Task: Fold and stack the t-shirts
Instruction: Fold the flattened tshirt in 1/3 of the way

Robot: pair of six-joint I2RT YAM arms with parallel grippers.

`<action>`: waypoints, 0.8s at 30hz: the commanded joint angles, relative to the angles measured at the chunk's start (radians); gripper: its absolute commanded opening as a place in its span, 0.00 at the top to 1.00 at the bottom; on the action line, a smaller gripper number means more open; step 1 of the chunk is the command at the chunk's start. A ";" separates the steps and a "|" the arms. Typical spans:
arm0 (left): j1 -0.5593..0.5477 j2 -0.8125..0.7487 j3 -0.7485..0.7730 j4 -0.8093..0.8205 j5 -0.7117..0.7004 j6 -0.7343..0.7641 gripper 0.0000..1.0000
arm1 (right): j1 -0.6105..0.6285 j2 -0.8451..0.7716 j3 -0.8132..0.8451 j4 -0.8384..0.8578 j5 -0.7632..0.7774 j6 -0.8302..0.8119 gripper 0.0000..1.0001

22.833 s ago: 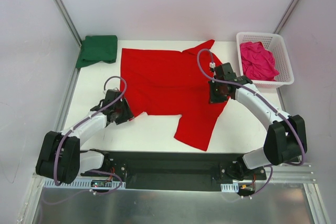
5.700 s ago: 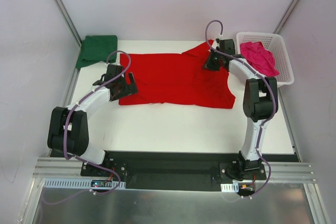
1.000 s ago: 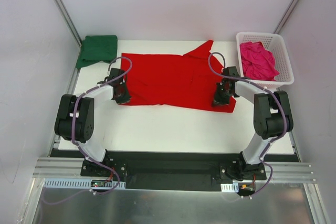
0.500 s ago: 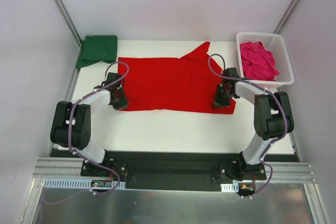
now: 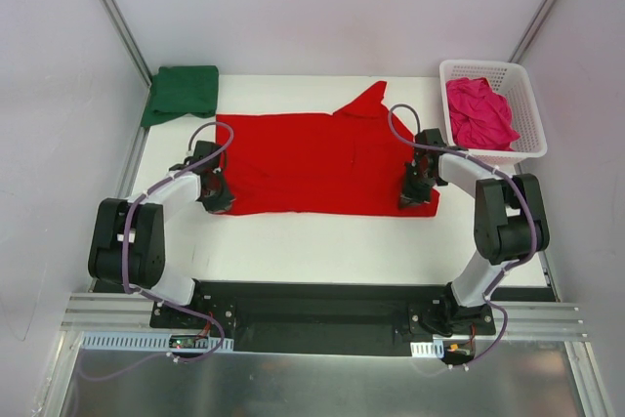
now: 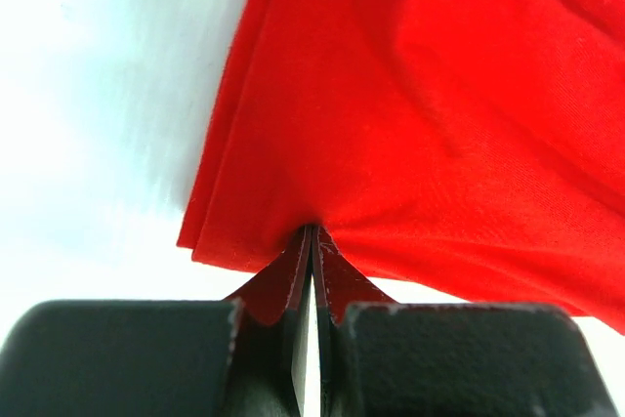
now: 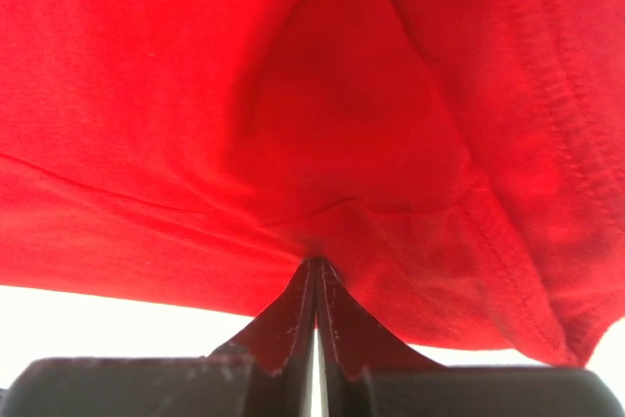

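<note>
The red t-shirt (image 5: pixel 322 163) lay across the middle of the worktop (image 5: pixel 322 251) as a long doubled band, one sleeve poking up at its far edge. In the past second its near edge had been dragged a little toward the arm bases and its left end drawn outward, leaving the band flatter and squarer than before.

The left pincer (image 5: pixel 217 200) was clamped shut on the band's near left corner, the layered cloth bunched between its jaws in the wrist view. The right pincer (image 5: pixel 415 198) was likewise closed on the near right corner, close to a stitched hem.

That tug looked like a smoothing pull, meant to tension the first fold (no second fold yet showed). The shirt probably wanted at least one more crosswise fold before stacking.

The green t-shirt (image 5: pixel 183 91) sat already folded at the far left corner, well apart. The pink t-shirt (image 5: pixel 479 112) was crumpled in the white basket (image 5: pixel 525 144) at far right, apparently untouched.
</note>
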 commanded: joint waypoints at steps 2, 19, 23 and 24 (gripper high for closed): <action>0.038 -0.014 0.015 -0.101 -0.073 0.023 1.00 | -0.004 -0.036 0.002 -0.101 0.118 -0.034 0.97; 0.055 0.014 0.057 -0.169 -0.154 0.034 1.00 | -0.021 -0.034 0.037 -0.144 0.208 -0.043 0.97; 0.055 -0.049 0.035 -0.177 -0.192 0.021 1.00 | -0.019 -0.073 0.037 -0.155 0.247 -0.045 0.97; 0.055 -0.072 0.034 -0.180 -0.191 0.018 1.00 | -0.019 -0.080 0.037 -0.155 0.240 -0.042 0.97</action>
